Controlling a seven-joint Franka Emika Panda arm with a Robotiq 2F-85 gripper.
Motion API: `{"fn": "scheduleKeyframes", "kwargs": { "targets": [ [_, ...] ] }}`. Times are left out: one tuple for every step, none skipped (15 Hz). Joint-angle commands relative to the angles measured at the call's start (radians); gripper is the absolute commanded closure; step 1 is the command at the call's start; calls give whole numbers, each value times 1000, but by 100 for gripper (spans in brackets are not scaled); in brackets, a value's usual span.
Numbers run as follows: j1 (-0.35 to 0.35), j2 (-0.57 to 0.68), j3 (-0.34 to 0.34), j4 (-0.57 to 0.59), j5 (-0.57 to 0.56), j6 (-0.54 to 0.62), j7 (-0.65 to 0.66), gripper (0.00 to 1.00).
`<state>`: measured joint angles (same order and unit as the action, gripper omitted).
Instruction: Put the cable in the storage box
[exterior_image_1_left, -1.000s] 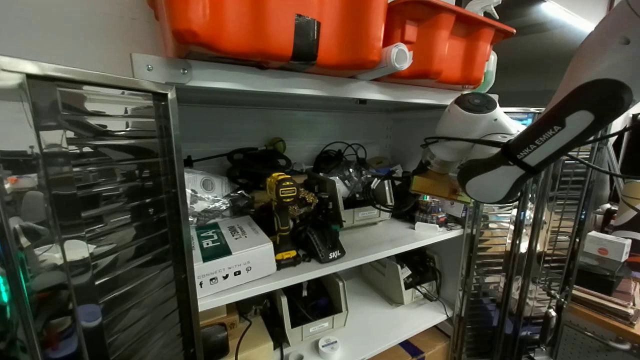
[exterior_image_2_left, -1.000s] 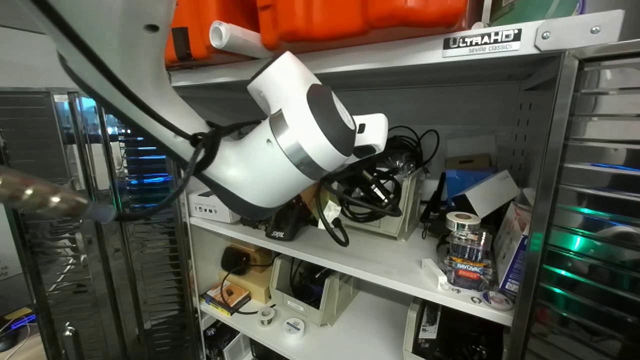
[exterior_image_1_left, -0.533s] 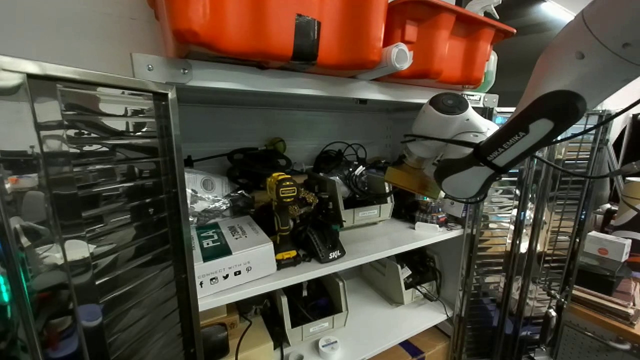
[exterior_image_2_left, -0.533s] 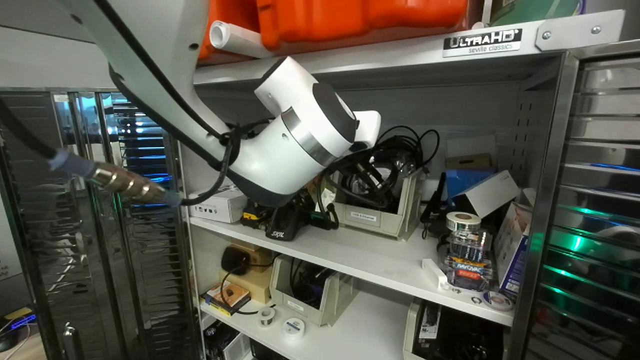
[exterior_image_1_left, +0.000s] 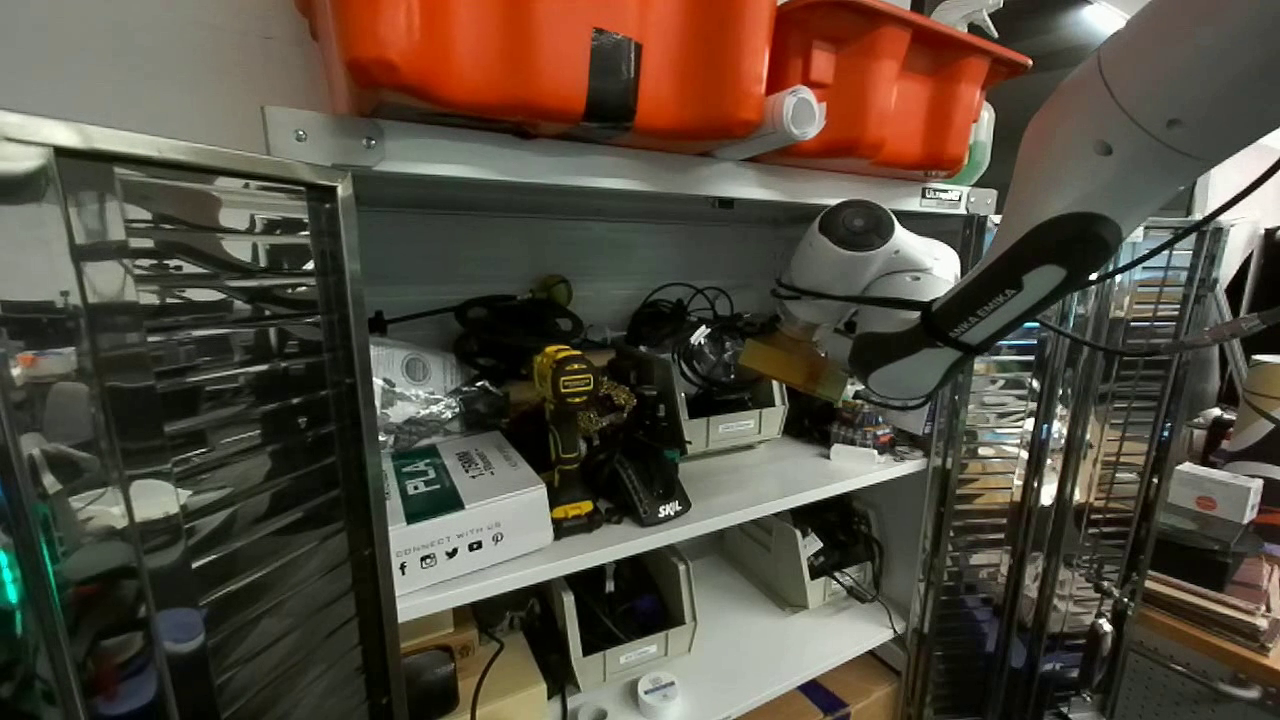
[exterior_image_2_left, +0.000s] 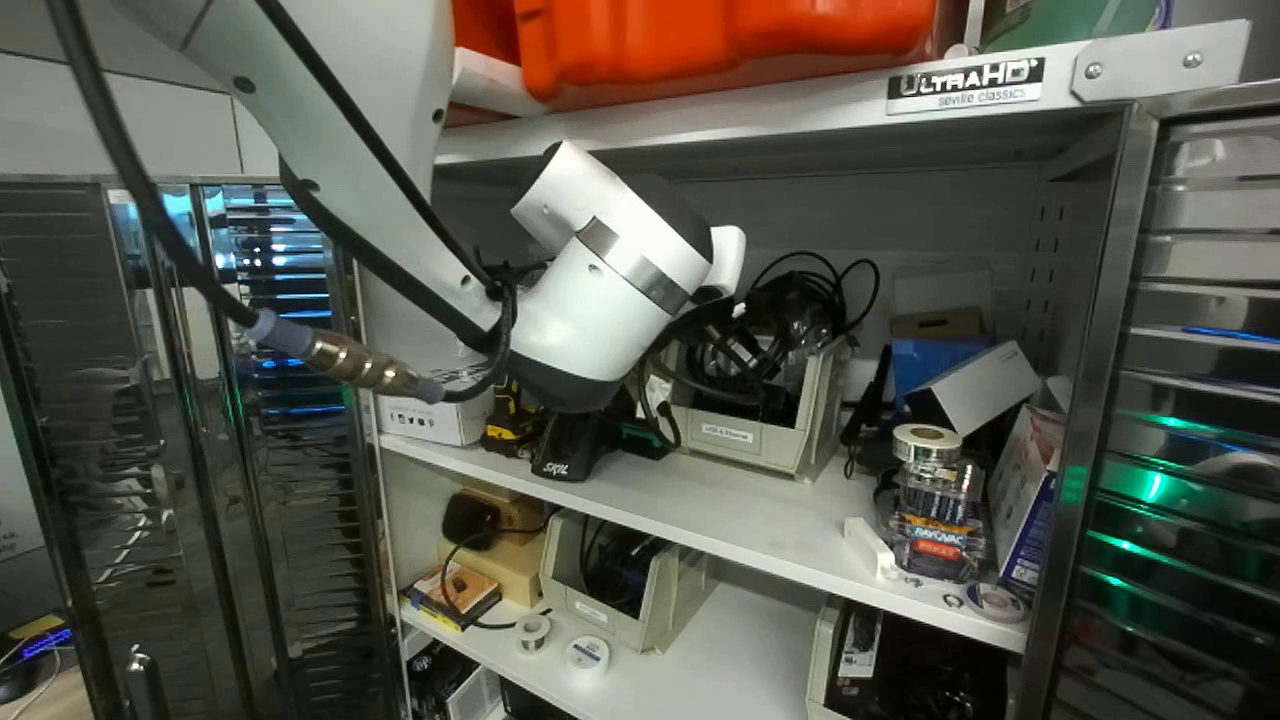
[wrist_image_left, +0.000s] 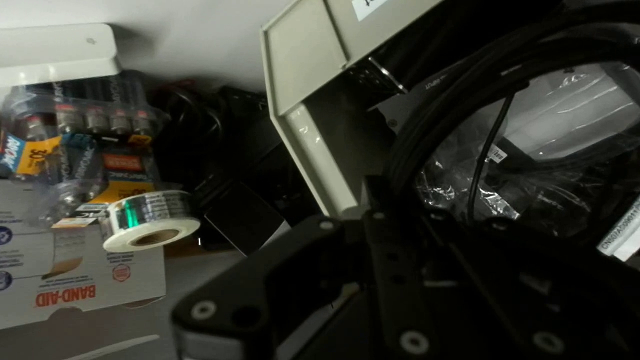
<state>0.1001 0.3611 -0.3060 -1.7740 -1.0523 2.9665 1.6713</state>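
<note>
The black cable (wrist_image_left: 425, 115) runs in loops up and to the right from my fingertips in the wrist view. My gripper (wrist_image_left: 400, 200) looks shut on it, with the fingers close together and dark cable between them. The storage box is a beige open-front bin (exterior_image_2_left: 748, 445) labelled USB & Ethernet on the upper shelf; it also shows in an exterior view (exterior_image_1_left: 735, 430) and the wrist view (wrist_image_left: 302, 55). My gripper is over the bin's opening. One cable loop (exterior_image_2_left: 645, 390) hangs at the bin's side. Where held cable and bin contents meet cannot be told.
A battery pack (exterior_image_2_left: 935, 540), a tape roll (wrist_image_left: 150, 232) and a Band-Aid box (wrist_image_left: 75, 280) stand beside the bin. A yellow drill (exterior_image_1_left: 565, 400) and a PLA box (exterior_image_1_left: 465, 505) stand on its other side. The upper shelf edge (exterior_image_1_left: 720, 180) runs above the arm.
The arm has moved across over the bin. The hanging cable loop has swung off the bin's front, and the bin's label now shows.
</note>
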Motion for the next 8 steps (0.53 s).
{"fn": "scheduleKeyframes", "kwargs": {
  "targets": [
    [48, 51, -53, 86, -87, -16, 111, 98],
    [60, 58, -65, 98, -113, -18, 140, 98],
    [70, 66, -76, 113, -138, -17, 166, 98],
    [78, 73, -81, 124, -156, -23, 188, 98],
    [86, 79, -88, 134, -176, -30, 208, 98],
    [94, 85, -94, 145, -196, -39, 224, 98],
    [107, 92, -107, 162, -234, -46, 252, 98],
    [109, 94, -105, 162, -244, -53, 249, 98]
  ]
}}
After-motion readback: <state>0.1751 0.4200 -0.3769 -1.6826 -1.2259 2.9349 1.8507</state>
